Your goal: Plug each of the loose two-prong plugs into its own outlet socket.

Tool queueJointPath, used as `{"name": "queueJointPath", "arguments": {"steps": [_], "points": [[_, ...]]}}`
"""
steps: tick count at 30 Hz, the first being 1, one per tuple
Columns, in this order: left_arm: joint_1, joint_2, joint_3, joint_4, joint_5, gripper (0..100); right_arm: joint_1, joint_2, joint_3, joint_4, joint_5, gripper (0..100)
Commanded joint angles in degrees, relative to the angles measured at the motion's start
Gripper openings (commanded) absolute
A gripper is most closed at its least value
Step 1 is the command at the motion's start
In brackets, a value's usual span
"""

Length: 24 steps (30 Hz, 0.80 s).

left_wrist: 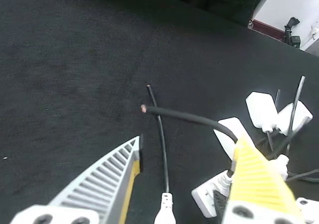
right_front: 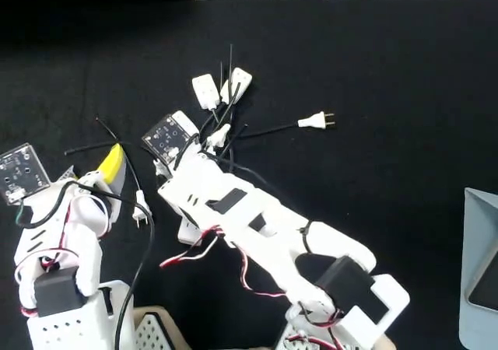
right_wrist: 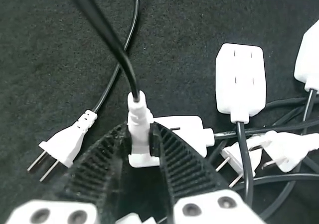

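Right gripper (right_wrist: pixel 138 128) is clamped on the white plastic plug on a black cord (right_wrist: pixel 137 114), long axis along the jaws. Flat white outlet socket (right_wrist: pixel 185 132) sits just beside it. Left gripper (left_wrist: pixel 188 142) hangs open, empty.

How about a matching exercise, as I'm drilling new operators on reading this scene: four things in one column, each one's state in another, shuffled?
Things:
1. left gripper
2. right gripper
3. white two-prong plug on a black cord, off by itself
4. white rectangular plastic outlet socket

States:
a. slots empty
b. open, holding nothing
c. shut on a white plug
d. lying flat, prongs bare

Pairs: 1-b; 2-c; 3-d; 4-a
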<state>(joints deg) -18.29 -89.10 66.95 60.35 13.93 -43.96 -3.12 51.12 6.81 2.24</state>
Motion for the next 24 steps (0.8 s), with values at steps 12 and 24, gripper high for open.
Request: {"name": "queueJointPath", "arguments": {"steps": [12,24], "points": [[-1.98,-0.35,-0.57,-0.35,0.62,30,2.55,1.54,-2.59,10.73,3.34,1.1],[1.80,-0.26,-0.57,0.09,-3.08,30,2.55,1.98,-5.23,17.05,3.34,1.1]]}}
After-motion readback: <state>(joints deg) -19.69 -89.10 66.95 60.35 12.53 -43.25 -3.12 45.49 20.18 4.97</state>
